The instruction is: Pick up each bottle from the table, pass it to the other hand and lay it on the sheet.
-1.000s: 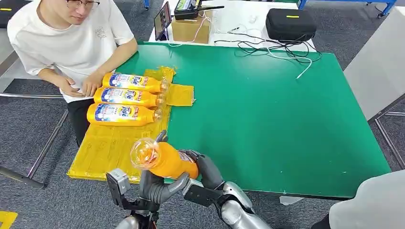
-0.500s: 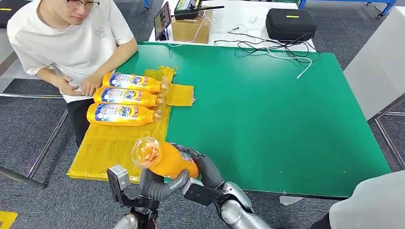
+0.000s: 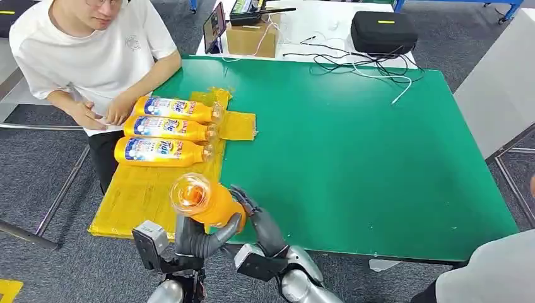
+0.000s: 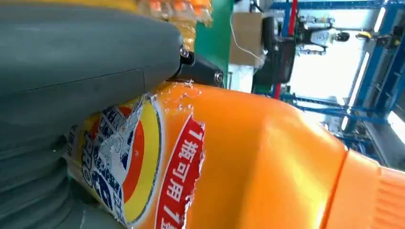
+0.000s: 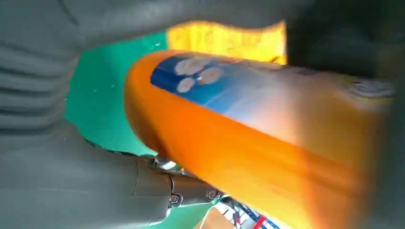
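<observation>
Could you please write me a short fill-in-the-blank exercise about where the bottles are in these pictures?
1. The number of bottles lying on the yellow sheet is ____.
2. The table top is coloured ____.
3. The held bottle is gripped by the left hand, with the ____ hand close against it.
4. The person's hands rest beside the ____ bottle of the row.

Missing words: three; green; right; farthest
</observation>
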